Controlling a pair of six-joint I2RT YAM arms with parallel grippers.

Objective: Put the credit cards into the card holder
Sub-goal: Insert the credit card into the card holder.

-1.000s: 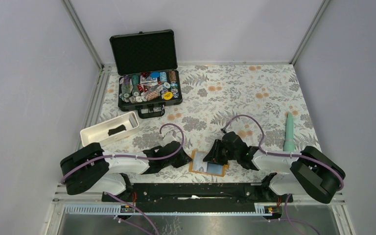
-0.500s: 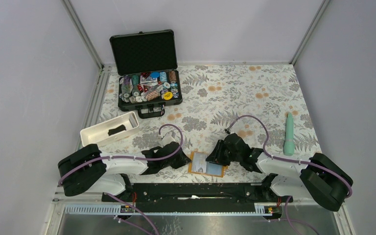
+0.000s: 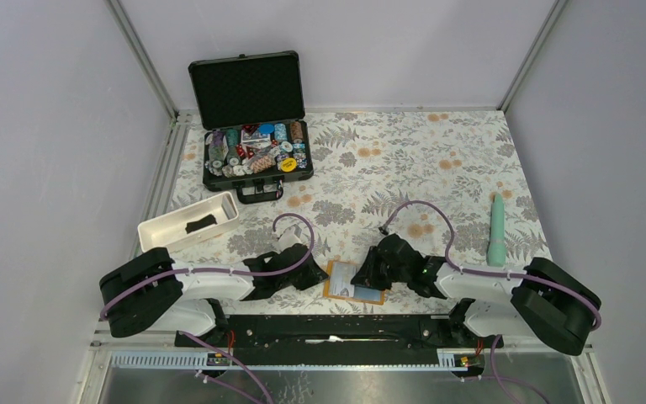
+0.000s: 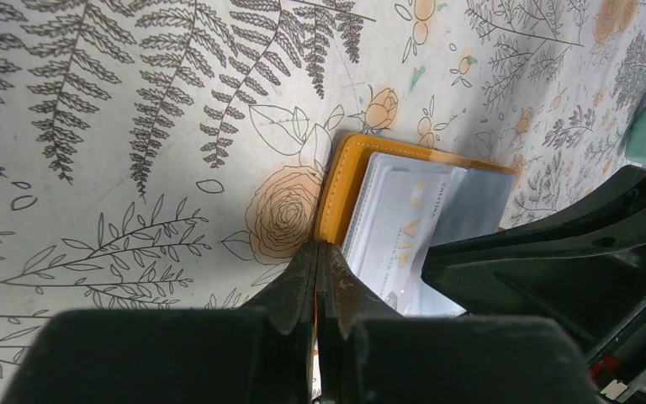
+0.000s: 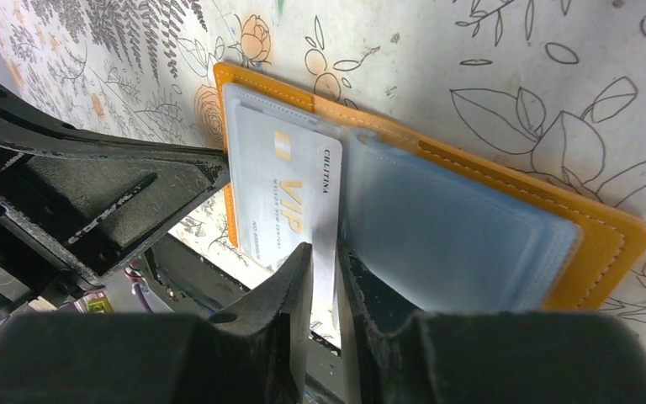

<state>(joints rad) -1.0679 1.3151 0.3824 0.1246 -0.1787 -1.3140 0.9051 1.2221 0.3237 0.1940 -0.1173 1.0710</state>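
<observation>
Pale card (image 5: 282, 194) marked with a gold "VIP" – smaller print unreadable – is laid on the open card holder (image 5: 606, 244).
The card's edge is between the right gripper's part-open fingers; the holder's orange rim is pinched by the almost closed left gripper (image 4: 318, 252) – both are seen between the arms on the floral cloth (image 3: 437, 160).

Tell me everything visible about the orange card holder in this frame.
The card holder is orange-tan and leather-like with stitched edges. It lies open and flat on the floral cloth. Pale blue-clear plastic sleeves fan inside. A pale VIP card lies over them, between the right gripper's part-open fingers; the left gripper clamps the holder's edge.
</observation>
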